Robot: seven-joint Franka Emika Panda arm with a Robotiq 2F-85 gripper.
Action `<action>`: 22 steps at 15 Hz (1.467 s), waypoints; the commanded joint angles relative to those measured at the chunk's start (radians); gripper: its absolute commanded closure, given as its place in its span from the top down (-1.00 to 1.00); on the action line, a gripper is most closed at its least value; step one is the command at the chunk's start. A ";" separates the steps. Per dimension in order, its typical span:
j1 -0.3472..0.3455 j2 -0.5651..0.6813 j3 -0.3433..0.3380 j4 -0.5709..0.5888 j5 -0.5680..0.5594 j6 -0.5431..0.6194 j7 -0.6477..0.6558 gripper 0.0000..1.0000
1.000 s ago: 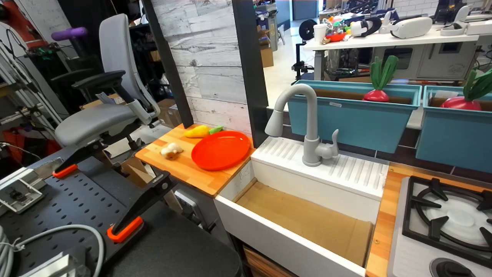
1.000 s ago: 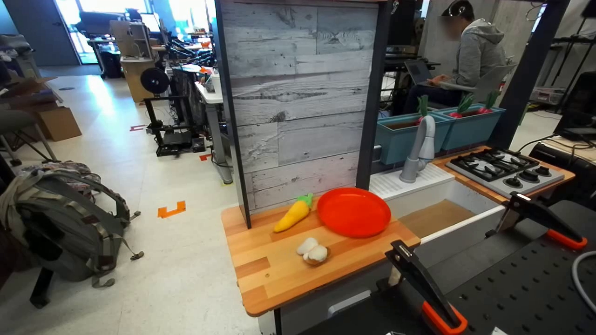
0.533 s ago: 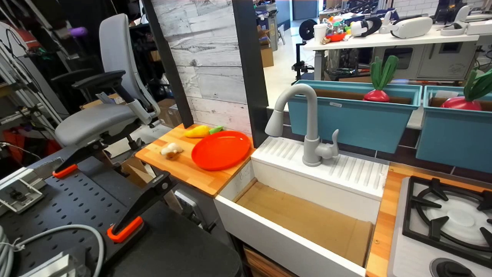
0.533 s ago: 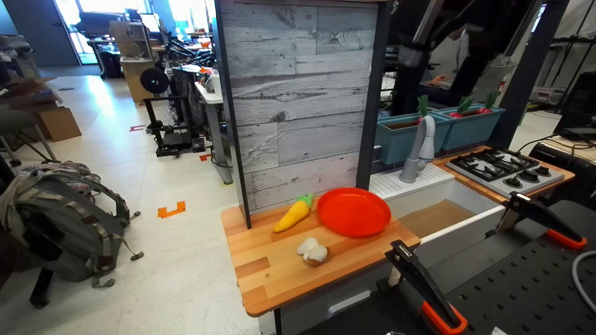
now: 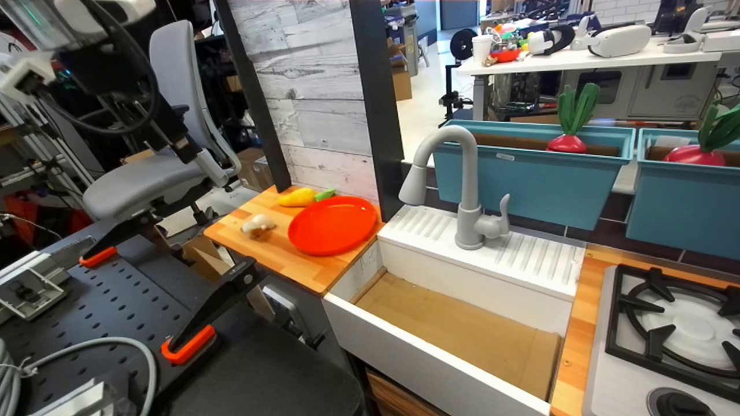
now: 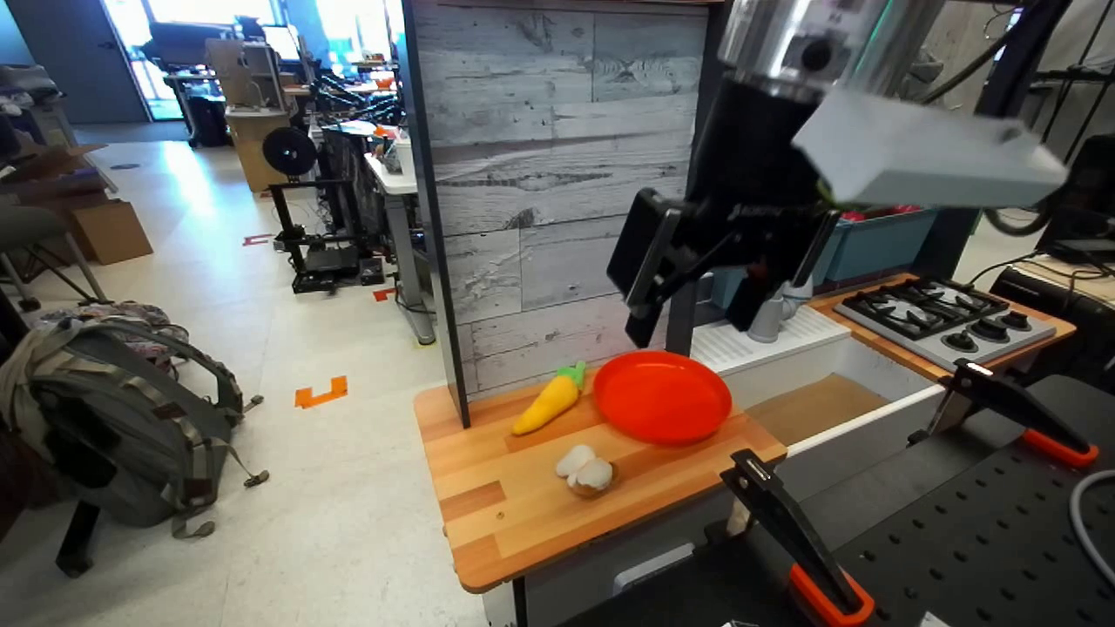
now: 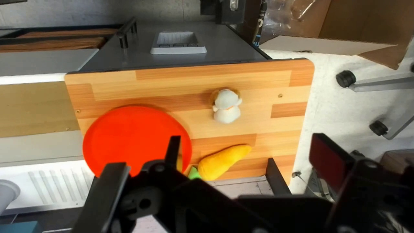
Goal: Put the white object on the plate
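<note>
The reach is only beginning, I'd say: the gripper is hanging high and spread wide, gripping nothing, well apart from the desk, where the white object is lying near the plate without touching it. The next move is probably calling for lining up over the white object, coming down and closing on it, while sparing the yellow toy vegetable nearby. Compared with a second ago, the arm is looming large in both exterior views, while the white object and the plate are staying put
</note>
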 commanded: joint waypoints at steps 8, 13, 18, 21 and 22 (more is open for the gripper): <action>0.033 0.507 -0.026 0.425 -0.011 0.009 0.056 1.00; 0.099 0.649 -0.080 0.585 -0.009 -0.045 0.100 1.00; 0.159 0.752 -0.129 0.698 -0.013 -0.118 0.153 1.00; 0.186 0.799 -0.155 0.749 -0.016 -0.157 0.186 0.64; 0.198 0.809 -0.166 0.758 -0.019 -0.162 0.196 0.47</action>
